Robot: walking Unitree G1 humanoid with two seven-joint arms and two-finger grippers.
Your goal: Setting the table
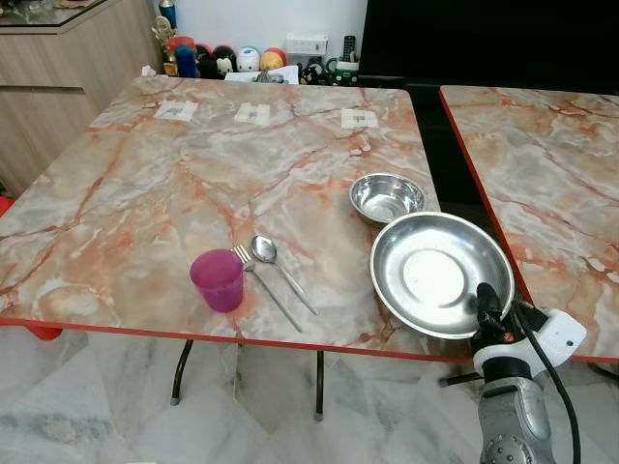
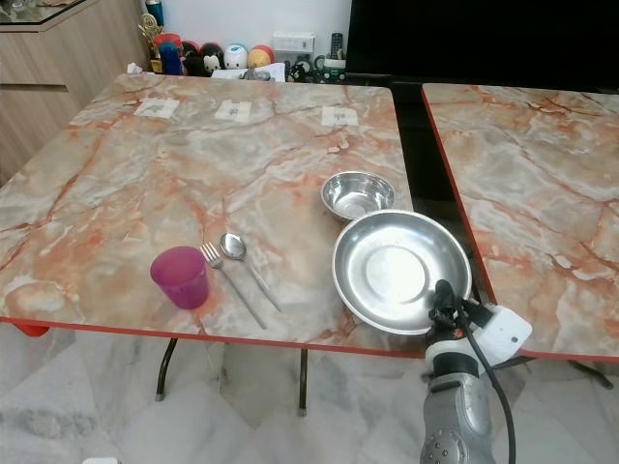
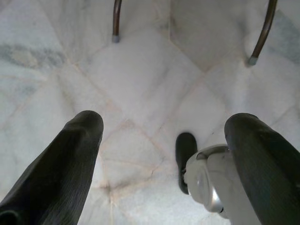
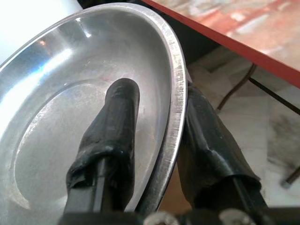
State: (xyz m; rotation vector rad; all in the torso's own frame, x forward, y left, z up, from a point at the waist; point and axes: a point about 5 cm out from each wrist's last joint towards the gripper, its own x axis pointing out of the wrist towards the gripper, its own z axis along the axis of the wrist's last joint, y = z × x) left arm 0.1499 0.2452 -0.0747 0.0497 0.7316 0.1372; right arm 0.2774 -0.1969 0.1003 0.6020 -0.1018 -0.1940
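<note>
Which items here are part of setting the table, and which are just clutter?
Job:
- steel plate, rim pinched by right gripper
- small steel bowl
- fork and spoon
- purple cup
- table

Lying about:
- toy figures beyond the table's far edge
- three paper tags near the far edge
- cabinet
- left gripper, open above the floor

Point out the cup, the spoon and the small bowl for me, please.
cup (image 1: 217, 279), left eye view, its side wall.
spoon (image 1: 264, 248), left eye view, its bowl end.
small bowl (image 1: 386, 197), left eye view, its inner base.
</note>
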